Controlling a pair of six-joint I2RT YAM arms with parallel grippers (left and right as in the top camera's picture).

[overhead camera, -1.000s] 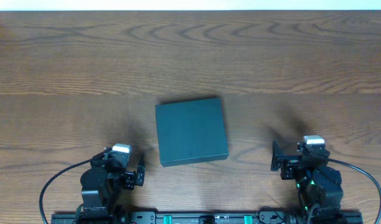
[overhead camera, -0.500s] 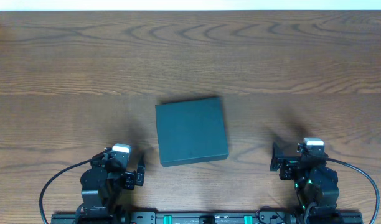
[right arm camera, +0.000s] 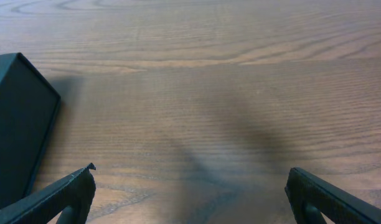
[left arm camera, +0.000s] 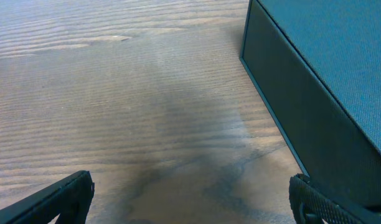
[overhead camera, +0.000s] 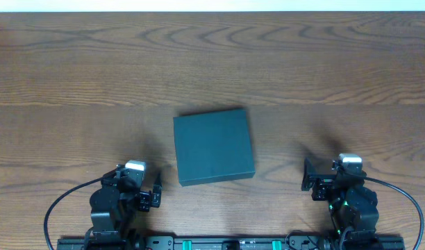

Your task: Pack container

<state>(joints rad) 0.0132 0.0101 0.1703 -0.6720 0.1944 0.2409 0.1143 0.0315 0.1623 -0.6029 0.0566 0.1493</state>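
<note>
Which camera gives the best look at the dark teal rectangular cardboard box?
The overhead view: it shows the dark teal rectangular cardboard box whole, lid closed, all four edges. The left wrist view catches only one side wall and part of the top; the right wrist view, just one corner.

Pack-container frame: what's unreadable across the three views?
Inside of the container: the shut lid hides it in every view.
Which edge the lid opens on: overhead shows only a plain top, no seam visible.
Container's full outline: cut by the right edge in left wrist, by the left edge in right wrist.
Most of the left gripper and right gripper: the bottom edge leaves only fingertips; overhead is too small.
</note>
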